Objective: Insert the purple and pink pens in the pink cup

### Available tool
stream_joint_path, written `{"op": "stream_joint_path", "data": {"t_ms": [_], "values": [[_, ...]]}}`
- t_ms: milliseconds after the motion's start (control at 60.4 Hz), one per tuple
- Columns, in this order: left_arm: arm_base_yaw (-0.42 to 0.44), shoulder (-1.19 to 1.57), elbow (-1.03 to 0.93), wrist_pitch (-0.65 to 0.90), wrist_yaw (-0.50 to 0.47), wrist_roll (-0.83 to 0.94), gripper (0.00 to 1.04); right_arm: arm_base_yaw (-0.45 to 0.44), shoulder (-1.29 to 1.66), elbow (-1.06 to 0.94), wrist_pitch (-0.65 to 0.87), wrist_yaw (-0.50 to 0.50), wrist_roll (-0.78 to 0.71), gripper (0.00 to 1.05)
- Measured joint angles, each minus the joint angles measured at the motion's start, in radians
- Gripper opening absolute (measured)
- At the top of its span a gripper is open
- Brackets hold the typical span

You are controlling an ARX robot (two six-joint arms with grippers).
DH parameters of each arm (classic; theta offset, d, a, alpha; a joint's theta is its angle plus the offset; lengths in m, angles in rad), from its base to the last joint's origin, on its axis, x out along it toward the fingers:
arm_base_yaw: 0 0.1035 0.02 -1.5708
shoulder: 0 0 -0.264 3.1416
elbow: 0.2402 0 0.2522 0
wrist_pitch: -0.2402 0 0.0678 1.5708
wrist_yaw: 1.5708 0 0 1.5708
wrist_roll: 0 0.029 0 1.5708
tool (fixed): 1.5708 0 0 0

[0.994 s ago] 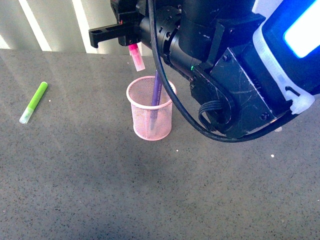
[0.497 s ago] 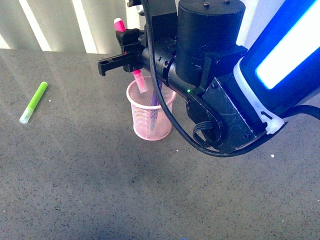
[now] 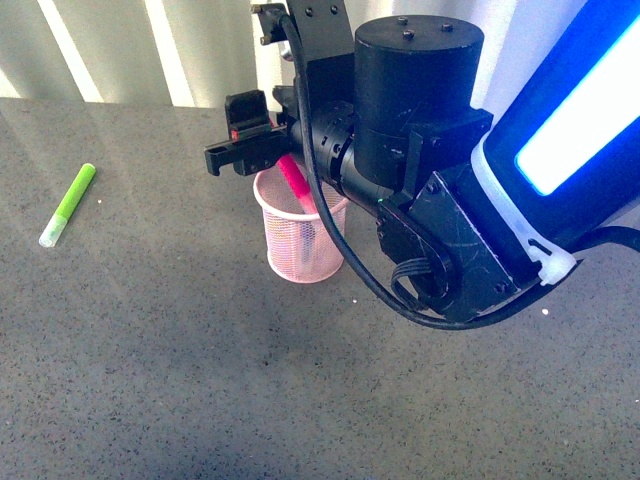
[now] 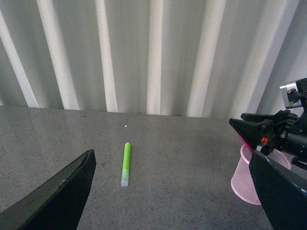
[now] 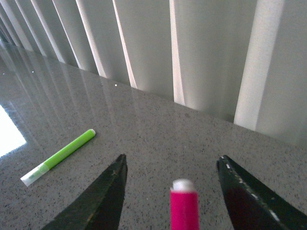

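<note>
Pink pen [image 5: 184, 205] sits between open right tool [image 5: 173, 191] fingers.

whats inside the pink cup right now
A pink pen leans in the pink cup, its upper end sticking out past the rim. The right gripper and arm cover part of the opening, so whether the purple pen is inside cannot be seen.

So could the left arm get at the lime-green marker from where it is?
Probably yes. The left gripper hangs open, the lime-green marker lies alone on the tabletop ahead of it, and the right gripper is off over the pink cup.
</note>
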Motion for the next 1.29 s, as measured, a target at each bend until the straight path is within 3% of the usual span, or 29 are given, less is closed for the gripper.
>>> {"op": "stream_joint_path", "data": {"t_ms": [66,133,215,331,431,646,845,944,1027,1226,1292], "values": [[0.000,0.000,0.000,0.000,0.000,0.000,0.98,0.000,-0.018,-0.021,-0.003,0.014,0.003,0.69],[0.000,0.000,0.000,0.000,0.000,0.000,0.98,-0.002,-0.087,-0.060,-0.021,0.079,0.000,0.88],[0.000,0.000,0.000,0.000,0.000,0.000,0.98,-0.011,-0.179,-0.106,-0.049,0.142,0.005,1.00],[0.000,0.000,0.000,0.000,0.000,0.000,0.98,-0.039,-0.319,-0.175,-0.157,0.243,0.018,0.97],[0.000,0.000,0.000,0.000,0.000,0.000,0.98,-0.121,-0.532,-0.298,-0.396,0.364,0.074,0.98],[0.000,0.000,0.000,0.000,0.000,0.000,0.98,-0.303,-0.940,-0.563,-0.778,0.389,0.068,0.98],[0.000,-0.001,0.000,0.000,0.002,0.000,0.98,-0.341,-1.099,-0.651,-0.818,0.392,0.001,0.97],[0.000,-0.001,0.000,0.000,0.001,0.000,0.98,-0.353,-1.050,-0.784,-0.421,0.350,-0.061,0.81],[0.000,-0.001,0.000,0.000,-0.003,0.000,0.98,-0.370,-1.076,-0.875,-0.222,0.328,-0.084,0.67],[0.000,-0.002,0.000,0.000,0.001,0.000,0.98,-0.422,-1.225,-0.979,-0.204,0.298,-0.098,0.33],[0.000,-0.002,0.000,0.000,0.000,0.000,0.98,-0.436,-1.282,-1.021,-0.233,0.278,-0.098,0.17]]}}
